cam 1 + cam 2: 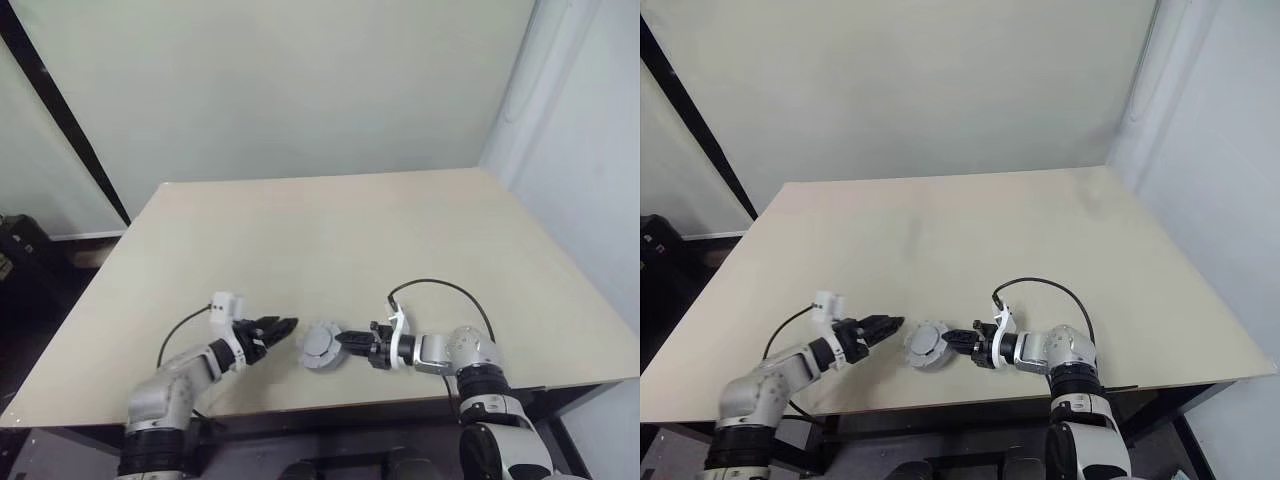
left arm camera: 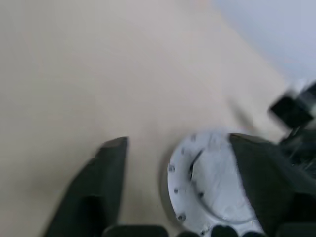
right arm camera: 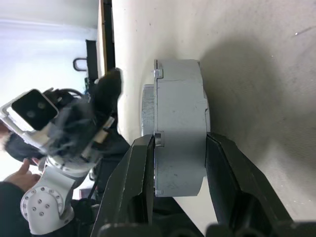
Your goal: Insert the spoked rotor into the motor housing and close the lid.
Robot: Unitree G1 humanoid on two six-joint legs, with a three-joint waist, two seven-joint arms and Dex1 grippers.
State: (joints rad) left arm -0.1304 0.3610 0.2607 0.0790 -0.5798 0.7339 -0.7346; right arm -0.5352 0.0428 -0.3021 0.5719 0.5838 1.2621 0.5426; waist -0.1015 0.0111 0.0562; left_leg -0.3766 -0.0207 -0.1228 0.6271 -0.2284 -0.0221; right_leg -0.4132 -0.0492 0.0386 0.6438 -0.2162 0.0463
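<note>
From the left, my left gripper (image 1: pixel 283 327) hangs spread and empty just beside the motor housing (image 1: pixel 320 346), pointing at it. The housing is held near the table's (image 1: pixel 330 230) front edge with the grey lid (image 2: pixel 212 190) on top; I cannot see inside. My right gripper (image 3: pixel 180 148) reaches in level, clamped across the housing's sides. Behind them the tabletop lies wide and bare.

Beige table (image 1: pixel 330 230), pale walls (image 1: pixel 280 80)
</note>
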